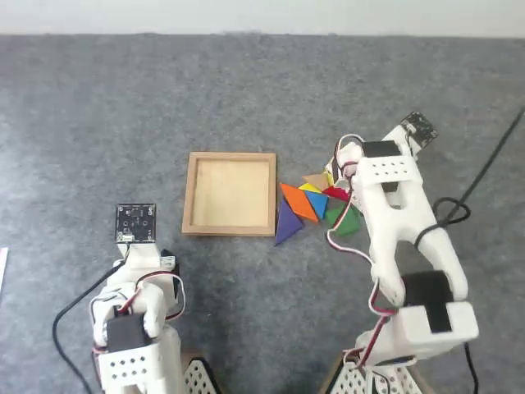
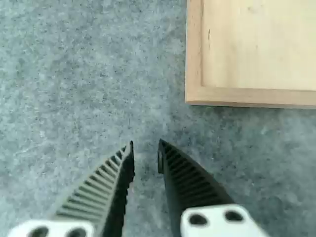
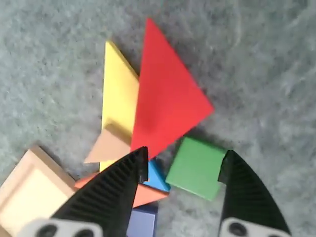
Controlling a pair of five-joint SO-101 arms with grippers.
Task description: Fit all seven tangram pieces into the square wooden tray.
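Observation:
The square wooden tray (image 1: 230,194) lies mid-table with nothing in it; its corner (image 2: 197,94) lies just ahead of my left gripper (image 2: 145,148), which hovers open by a narrow gap over bare carpet. The tangram pieces lie in an overlapping heap right of the tray: orange parallelogram (image 1: 297,202), purple triangle (image 1: 286,223), and the red triangle (image 3: 168,98), yellow piece (image 3: 118,94), tan piece (image 3: 106,145), blue piece (image 3: 157,177) and green square (image 3: 195,168). My right gripper (image 3: 182,165) hangs open over the heap, its fingers on either side of the green square and above it.
Grey carpet (image 1: 107,115) covers the whole table. The right arm's white body (image 1: 394,213) hides the heap's right side in the high view. A black cable (image 1: 492,156) trails off at the far right. The left arm's base (image 1: 135,353) stands at the front left.

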